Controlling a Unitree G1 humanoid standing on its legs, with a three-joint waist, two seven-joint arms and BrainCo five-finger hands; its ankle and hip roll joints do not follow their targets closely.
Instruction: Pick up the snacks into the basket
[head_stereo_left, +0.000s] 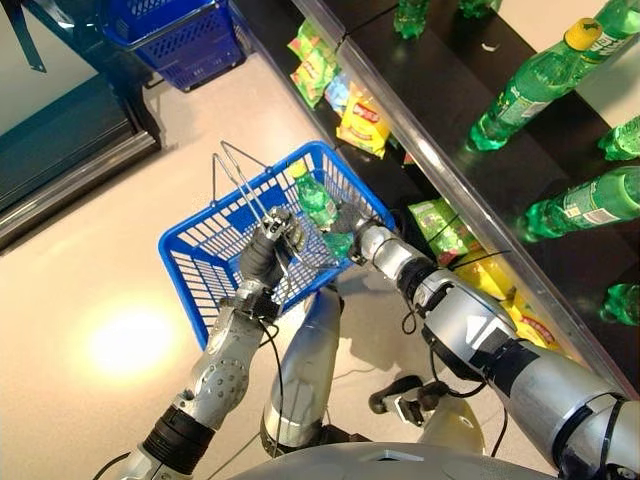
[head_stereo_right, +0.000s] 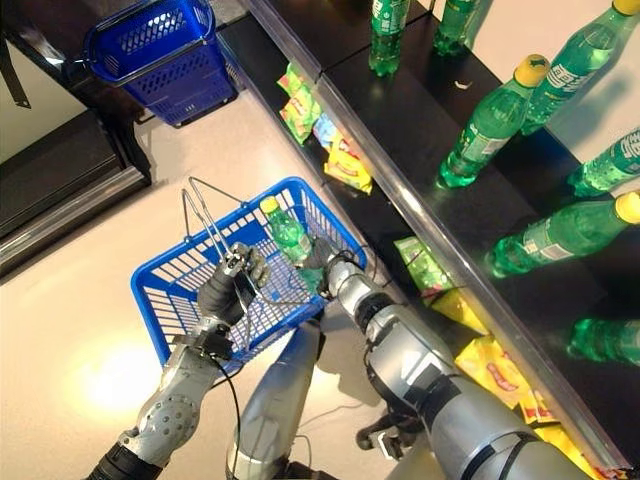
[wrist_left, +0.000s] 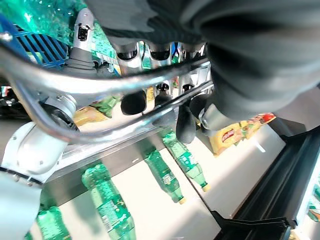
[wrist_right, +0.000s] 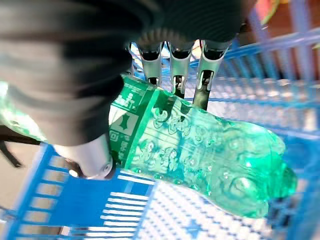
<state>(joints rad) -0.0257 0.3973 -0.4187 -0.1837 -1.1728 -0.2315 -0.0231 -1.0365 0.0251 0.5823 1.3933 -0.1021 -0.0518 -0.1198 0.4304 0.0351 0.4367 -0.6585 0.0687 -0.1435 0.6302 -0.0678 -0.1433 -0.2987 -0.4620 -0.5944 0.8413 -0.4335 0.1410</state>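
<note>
Inside the blue plastic mesh basket (head_stereo_left: 205, 262), near its far corner by the dark shelf (head_stereo_right: 420, 190), my right hand (wrist_right: 95, 100) has its fingers curled round a green plastic bottle with a yellow cap (head_stereo_right: 288, 232). My left hand (head_stereo_left: 272, 243) grips the basket's two silver wire handles (wrist_left: 100, 85), fingers wrapped over them. Yellow and green snack packets (head_stereo_left: 365, 122) lie under the shelf's front edge, and more green bottles (head_stereo_right: 487, 125) stand on its top.

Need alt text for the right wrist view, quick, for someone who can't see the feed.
The right hand grips a green plastic bottle, fingers curled round its labelled body, holding it over the floor of the blue basket. The basket's blue walls rise behind it.
</note>
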